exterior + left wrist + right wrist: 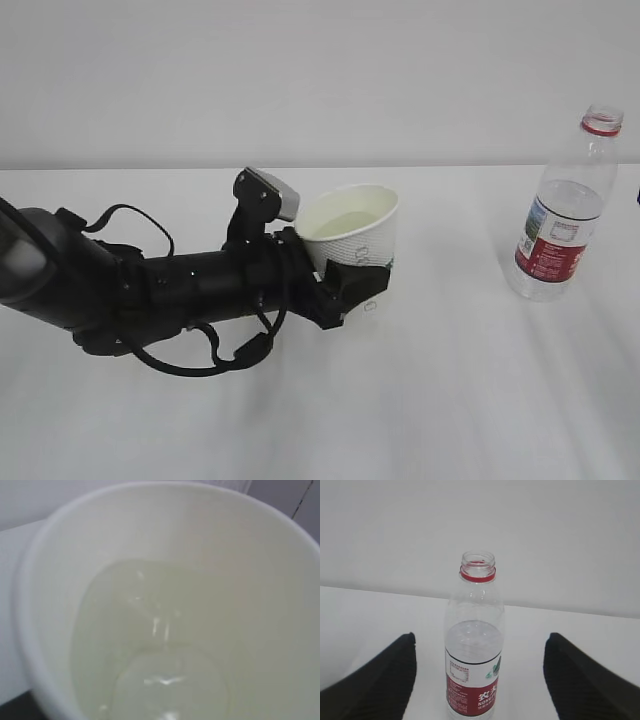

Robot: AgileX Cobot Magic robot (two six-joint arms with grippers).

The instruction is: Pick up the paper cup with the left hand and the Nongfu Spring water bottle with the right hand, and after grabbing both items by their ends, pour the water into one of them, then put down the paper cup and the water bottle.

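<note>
Exterior view is showing the left gripper (345, 285) clamping the lower part of the paper cup (352, 230), which is tilting slightly and sitting near the middle of the white table (450, 400). The left wrist view is looking straight into the cup (165, 545), where pale water (150, 645) is pooling at the bottom, so the pouring is judged done. The water bottle (565, 210) is standing upright and uncapped at about 3 o'clock from the cup, well apart from it, partly full. The right wrist view is showing the bottle (474, 645) free between the right gripper's (477, 680) two dark fingers (375, 680), which are standing wide apart and touching nothing; the bottle appears already put down. What is left, by this reading, is setting the cup flat and releasing it. Whether the cup's base is resting on the table cannot be told. Open tabletop is lying at 6 o'clock and 9 o'clock of the bottle; the bottle is standing close to the view's right edge.
</note>
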